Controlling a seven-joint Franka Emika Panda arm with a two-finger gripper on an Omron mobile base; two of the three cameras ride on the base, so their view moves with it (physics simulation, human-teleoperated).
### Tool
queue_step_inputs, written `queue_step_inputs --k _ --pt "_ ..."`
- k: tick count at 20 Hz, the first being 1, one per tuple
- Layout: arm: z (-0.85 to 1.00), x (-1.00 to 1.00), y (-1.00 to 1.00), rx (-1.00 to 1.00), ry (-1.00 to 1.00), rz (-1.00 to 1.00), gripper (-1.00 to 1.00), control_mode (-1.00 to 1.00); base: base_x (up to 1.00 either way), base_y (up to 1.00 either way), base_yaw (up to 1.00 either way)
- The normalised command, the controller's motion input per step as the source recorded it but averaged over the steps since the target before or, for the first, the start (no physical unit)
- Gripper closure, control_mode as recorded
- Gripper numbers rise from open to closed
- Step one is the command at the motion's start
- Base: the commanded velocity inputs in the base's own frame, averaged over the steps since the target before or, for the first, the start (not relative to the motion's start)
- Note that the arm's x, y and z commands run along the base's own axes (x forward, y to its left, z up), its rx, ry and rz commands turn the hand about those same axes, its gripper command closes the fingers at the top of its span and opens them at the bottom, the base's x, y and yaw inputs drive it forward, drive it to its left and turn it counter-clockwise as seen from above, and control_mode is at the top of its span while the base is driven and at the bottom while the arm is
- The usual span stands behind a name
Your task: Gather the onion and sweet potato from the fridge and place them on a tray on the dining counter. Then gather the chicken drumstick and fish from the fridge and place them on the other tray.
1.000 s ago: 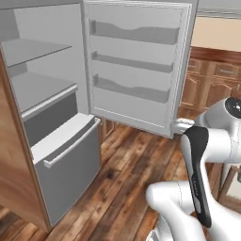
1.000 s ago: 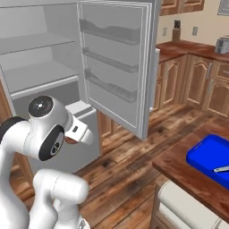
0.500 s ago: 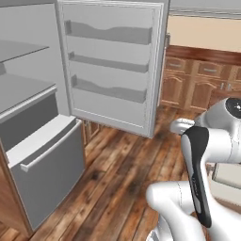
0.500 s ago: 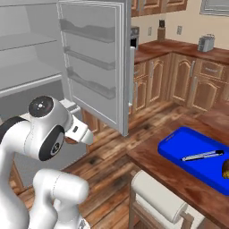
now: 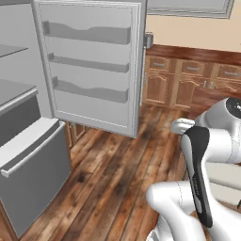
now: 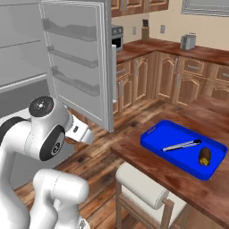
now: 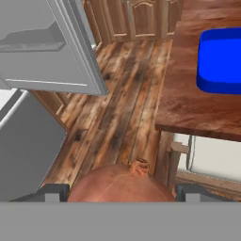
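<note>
The onion [image 7: 117, 186], a round orange-brown ball with a small tip, sits between my gripper's [image 7: 121, 190] two dark fingertips [image 7: 52, 192] in the hand view, and the gripper is shut on it. A bright blue tray [image 6: 156, 138] lies on the dining counter [image 6: 179, 179]. The dark brown sweet potato [image 6: 205, 156] rests inside that tray near its right end. The hand view has the tray [image 7: 221, 61] at upper right on the counter [image 7: 188, 103]. The fridge [image 5: 28, 117] stands open, its door [image 5: 94, 70] swung wide.
A thin silver and dark utensil [image 6: 181, 145] lies in the tray. A pale stool [image 6: 143, 188] stands against the counter's near edge. Wood cabinets [image 6: 179, 80] with a toaster [image 6: 188, 41] line the back wall. Open wood floor [image 5: 117, 174] lies between fridge and counter.
The whole picture has slid left as the base turns away from the fridge. The blue tray and dining counter have come further into the right base view. The grip is unchanged.
</note>
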Motion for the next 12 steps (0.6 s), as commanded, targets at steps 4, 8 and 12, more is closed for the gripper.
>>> queue_step_inputs --k 4,8,12 --pt "0.00 0.00 0.00 0.00 0.00 0.00 1.00 1.00 0.01 -0.35 -0.27" --pt "0.00 0.00 0.00 0.00 0.00 0.00 1.00 1.00 0.00 -0.42 -0.34" --pt "0.00 0.00 0.00 0.00 0.00 0.00 1.00 1.00 0.01 -0.44 -0.34"
